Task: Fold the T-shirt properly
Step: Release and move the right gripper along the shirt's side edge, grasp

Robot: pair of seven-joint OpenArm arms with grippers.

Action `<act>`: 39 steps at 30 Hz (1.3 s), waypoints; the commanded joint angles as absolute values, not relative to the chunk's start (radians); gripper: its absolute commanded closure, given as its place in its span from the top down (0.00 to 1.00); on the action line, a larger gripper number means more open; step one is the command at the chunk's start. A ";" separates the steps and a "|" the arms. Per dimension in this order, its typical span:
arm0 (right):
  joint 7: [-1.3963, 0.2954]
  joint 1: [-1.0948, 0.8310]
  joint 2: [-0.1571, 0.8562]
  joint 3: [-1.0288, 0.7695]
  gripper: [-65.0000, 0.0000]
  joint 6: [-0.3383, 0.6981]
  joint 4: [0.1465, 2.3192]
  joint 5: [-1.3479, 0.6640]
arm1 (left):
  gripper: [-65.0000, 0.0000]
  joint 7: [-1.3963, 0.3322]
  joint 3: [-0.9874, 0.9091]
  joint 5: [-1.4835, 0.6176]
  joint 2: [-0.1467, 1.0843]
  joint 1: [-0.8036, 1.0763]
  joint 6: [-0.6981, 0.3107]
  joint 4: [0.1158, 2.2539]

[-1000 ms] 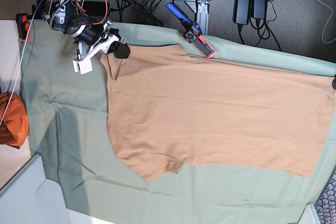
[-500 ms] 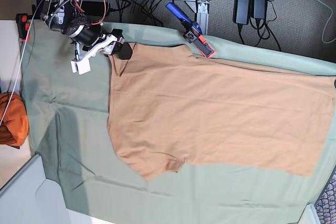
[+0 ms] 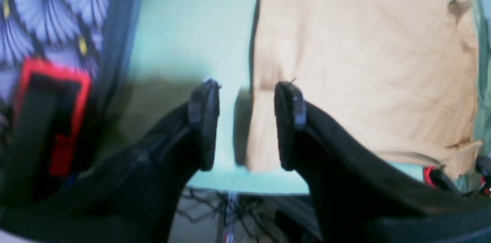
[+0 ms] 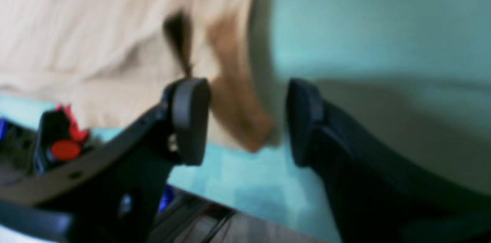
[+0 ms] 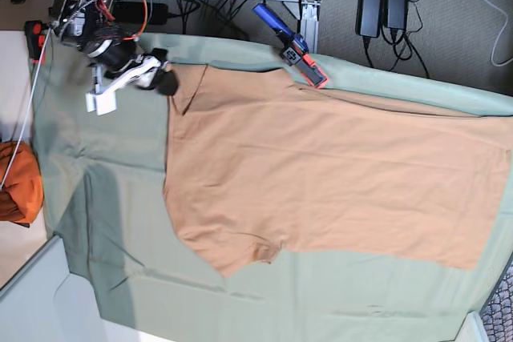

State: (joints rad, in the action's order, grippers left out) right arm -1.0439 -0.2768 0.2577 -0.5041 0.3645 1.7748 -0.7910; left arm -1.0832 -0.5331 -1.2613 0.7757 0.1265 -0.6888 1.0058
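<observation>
Since 1 second ago, the right gripper (image 5: 128, 86) has let go of the T-shirt (image 5: 321, 174) corner and pulled back toward the table's left end, jaws spread, pinching nothing. Left to right: an orange bundle (image 5: 18, 182), then the tan T-shirt lying flat across the green cloth (image 5: 104, 222). At the far right, the left gripper (image 3: 245, 124) straddles the shirt's edge, jaws spread.

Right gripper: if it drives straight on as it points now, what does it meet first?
Probably the T-shirt's edge: the open right gripper frames that tan corner over the green table cloth. The view is blurred, so depth is unclear.
</observation>
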 commanded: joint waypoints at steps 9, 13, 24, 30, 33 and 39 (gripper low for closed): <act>-0.941 -0.009 0.271 -0.560 0.51 0.477 1.755 -0.750 | 0.42 -1.070 -0.545 -1.280 0.809 0.094 -0.698 1.145; -0.897 0.186 0.271 -0.518 0.51 0.477 1.609 -0.702 | 0.42 -1.070 -0.545 -1.254 0.809 0.095 -0.698 1.205; -0.674 0.576 0.270 -0.318 0.51 0.477 0.963 -0.474 | 0.42 -1.062 -0.543 -1.253 0.809 0.095 -0.698 1.223; -0.626 0.606 0.262 -0.188 0.51 0.477 0.790 -0.450 | 0.42 -1.054 -0.543 -1.253 0.809 0.094 -0.698 1.223; -0.630 0.606 0.241 -0.155 0.51 0.477 0.799 -0.453 | 0.42 -1.043 -0.543 -1.252 0.809 0.095 -0.698 1.223; -0.672 0.606 0.184 -0.150 0.51 0.478 0.847 -0.452 | 0.42 -0.993 -0.543 -1.182 0.809 0.094 -0.698 1.223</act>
State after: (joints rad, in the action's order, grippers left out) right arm -0.6819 0.5762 0.1783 -0.1497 0.3721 0.8265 -0.4438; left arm -1.0119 -0.5339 -1.1641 0.7784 0.1070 -0.6888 1.2098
